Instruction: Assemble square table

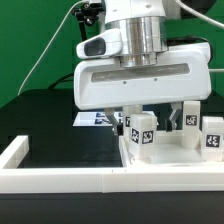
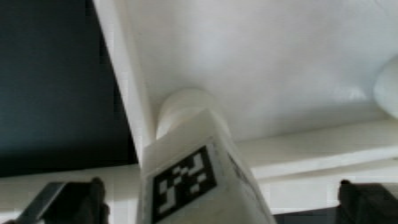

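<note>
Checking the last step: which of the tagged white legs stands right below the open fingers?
The leg nearest the exterior view's left, standing on the tabletop directly beneath the gripper. One other leg stands just behind it, the rest further toward that view's right, clear of the fingers.

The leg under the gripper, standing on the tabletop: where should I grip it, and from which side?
Probably from straight above, with the open gripper straddling the leg. It appears to stand upright on the square tabletop, tagged end uppermost, so that upper end is the free part. One finger shows on each side; close across the leg's width, just below the tag.
</note>
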Controlling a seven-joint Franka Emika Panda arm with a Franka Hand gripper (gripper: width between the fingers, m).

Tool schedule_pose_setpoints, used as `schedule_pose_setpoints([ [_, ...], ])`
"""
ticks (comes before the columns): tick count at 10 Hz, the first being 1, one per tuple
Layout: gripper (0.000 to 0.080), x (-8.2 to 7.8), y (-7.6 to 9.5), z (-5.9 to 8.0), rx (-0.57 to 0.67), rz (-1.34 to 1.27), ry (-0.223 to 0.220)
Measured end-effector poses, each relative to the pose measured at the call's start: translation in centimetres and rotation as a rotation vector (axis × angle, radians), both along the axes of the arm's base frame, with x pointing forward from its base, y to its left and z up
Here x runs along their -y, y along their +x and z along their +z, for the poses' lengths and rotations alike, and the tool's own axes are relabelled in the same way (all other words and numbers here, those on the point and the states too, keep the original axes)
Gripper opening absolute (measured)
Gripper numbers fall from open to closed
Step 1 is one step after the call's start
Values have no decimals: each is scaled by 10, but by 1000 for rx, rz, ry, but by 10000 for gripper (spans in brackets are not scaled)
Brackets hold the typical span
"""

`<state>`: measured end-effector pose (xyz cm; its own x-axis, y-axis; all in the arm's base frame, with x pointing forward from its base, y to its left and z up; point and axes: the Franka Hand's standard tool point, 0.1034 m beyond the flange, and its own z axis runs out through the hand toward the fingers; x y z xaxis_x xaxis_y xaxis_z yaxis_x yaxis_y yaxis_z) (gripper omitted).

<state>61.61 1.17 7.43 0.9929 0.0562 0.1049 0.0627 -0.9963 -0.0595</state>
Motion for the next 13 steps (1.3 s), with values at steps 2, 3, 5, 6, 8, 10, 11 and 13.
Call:
schedule_pose_setpoints([
  [2,649,-1,3,2,18,112,-33],
  [3,649,0,6,3,43,213,-58],
  [5,649,5,7,3,72,297,-77],
  [6,524,5,7,3,71,298,-76],
  [8,390,5,7,3,71,296,-76],
  [10,289,5,7,3,69,270,-72],
  [11,289,5,7,3,69,272,-72],
  [13,289,5,7,2,66,188,-60],
])
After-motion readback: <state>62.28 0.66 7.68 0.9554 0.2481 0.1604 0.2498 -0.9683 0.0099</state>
